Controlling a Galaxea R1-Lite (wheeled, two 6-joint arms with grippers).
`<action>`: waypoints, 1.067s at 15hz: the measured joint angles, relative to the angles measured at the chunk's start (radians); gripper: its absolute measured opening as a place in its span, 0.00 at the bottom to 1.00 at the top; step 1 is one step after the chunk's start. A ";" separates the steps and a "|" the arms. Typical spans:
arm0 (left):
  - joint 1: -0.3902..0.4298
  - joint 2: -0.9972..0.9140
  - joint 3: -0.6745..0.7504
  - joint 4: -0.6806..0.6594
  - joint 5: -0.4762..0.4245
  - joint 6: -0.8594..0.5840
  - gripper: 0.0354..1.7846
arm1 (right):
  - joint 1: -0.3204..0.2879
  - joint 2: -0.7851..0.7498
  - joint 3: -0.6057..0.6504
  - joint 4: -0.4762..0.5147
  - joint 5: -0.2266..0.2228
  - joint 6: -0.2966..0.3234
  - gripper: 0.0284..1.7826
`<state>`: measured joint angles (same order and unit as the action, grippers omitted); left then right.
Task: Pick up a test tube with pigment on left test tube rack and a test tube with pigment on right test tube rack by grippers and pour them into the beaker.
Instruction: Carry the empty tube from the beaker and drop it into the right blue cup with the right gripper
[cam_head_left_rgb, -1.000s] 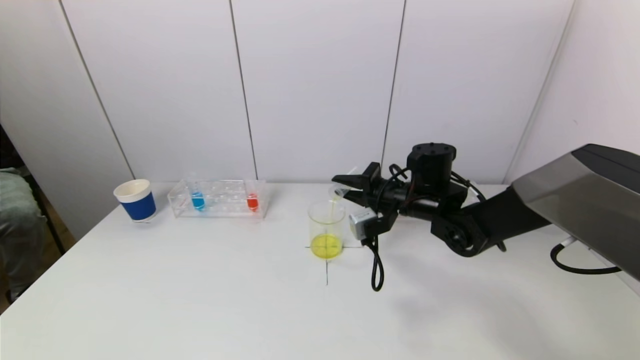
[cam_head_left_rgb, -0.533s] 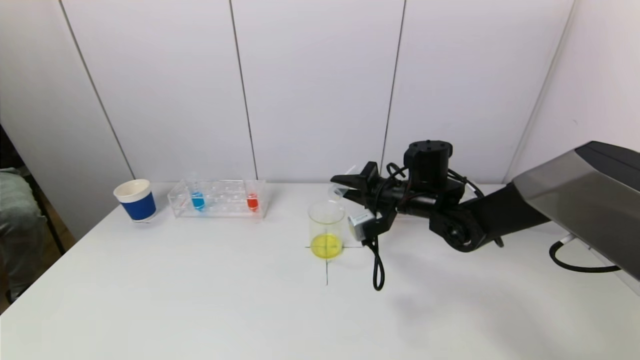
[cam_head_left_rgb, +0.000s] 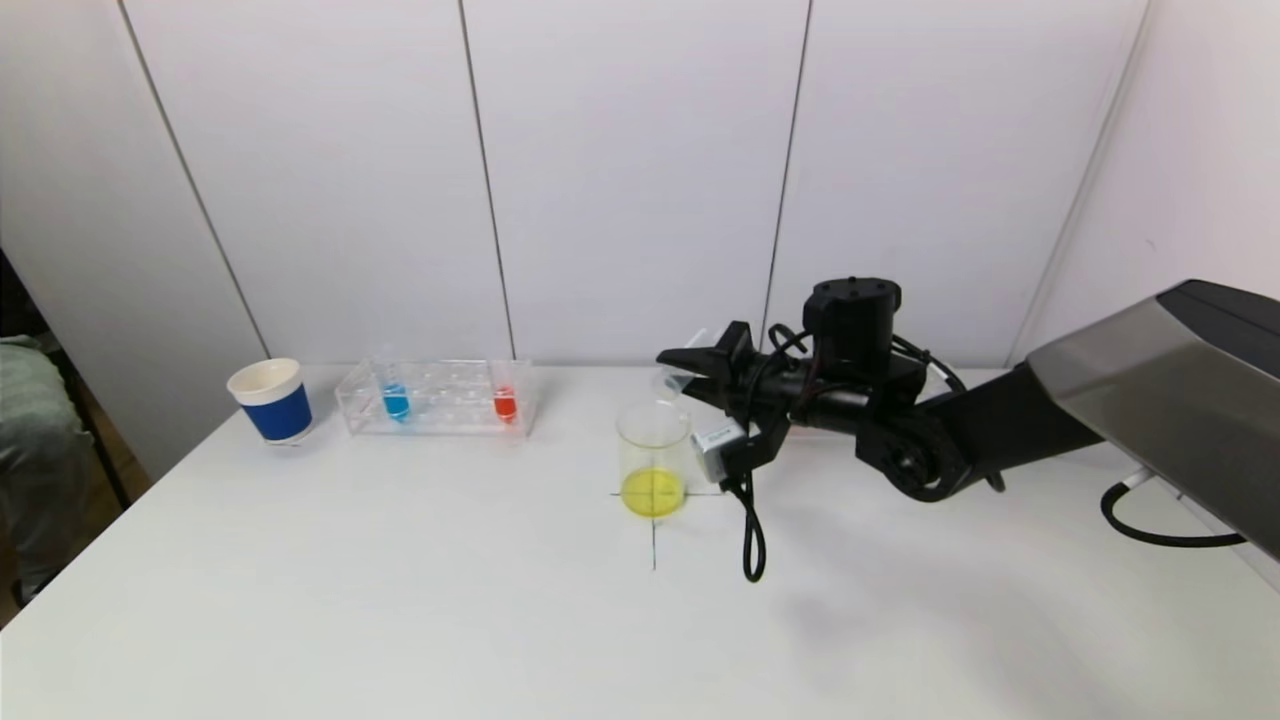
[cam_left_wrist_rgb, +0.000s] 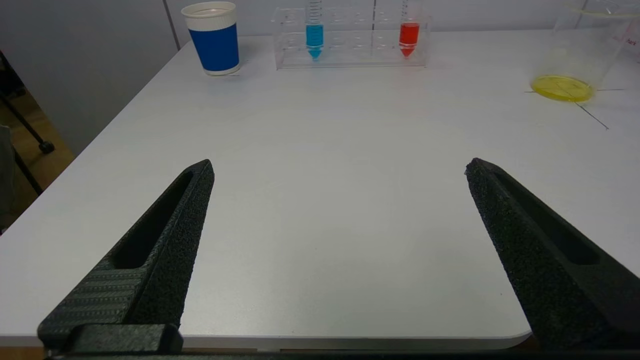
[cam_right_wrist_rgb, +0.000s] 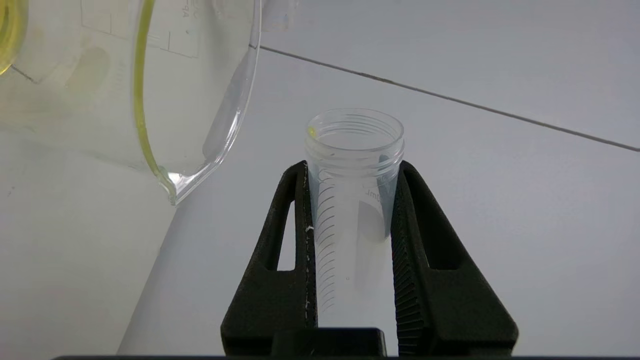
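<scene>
Yellow liquid is seen in the clear glass beaker at the frame's centre on the white counter. Just right of its rim, the right hand is clamped on an emptied clear plastic test tube. The left hand, low in its frame, is spread apart.

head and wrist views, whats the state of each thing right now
beaker: upright, yellow liquid at bottom
test tube: emptied, tipped beside beaker rim
right gripper: shut on test tube
left gripper: open, holds nothing
rack: holds blue and red tubes
paper cup: upright
</scene>
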<state>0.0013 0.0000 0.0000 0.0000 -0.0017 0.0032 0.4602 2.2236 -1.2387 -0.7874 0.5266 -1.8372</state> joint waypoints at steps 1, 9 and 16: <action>0.000 0.000 0.000 0.000 0.000 0.000 0.99 | 0.003 0.000 0.001 -0.003 0.000 0.023 0.26; 0.000 0.000 0.000 0.000 0.000 0.000 0.99 | 0.029 -0.055 -0.001 -0.132 -0.193 0.578 0.26; 0.000 0.000 0.000 0.000 0.000 0.000 0.99 | 0.018 -0.160 -0.043 -0.110 -0.415 1.053 0.26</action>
<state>0.0013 0.0000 0.0000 0.0000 -0.0017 0.0032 0.4781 2.0638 -1.2815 -0.8972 0.1115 -0.7847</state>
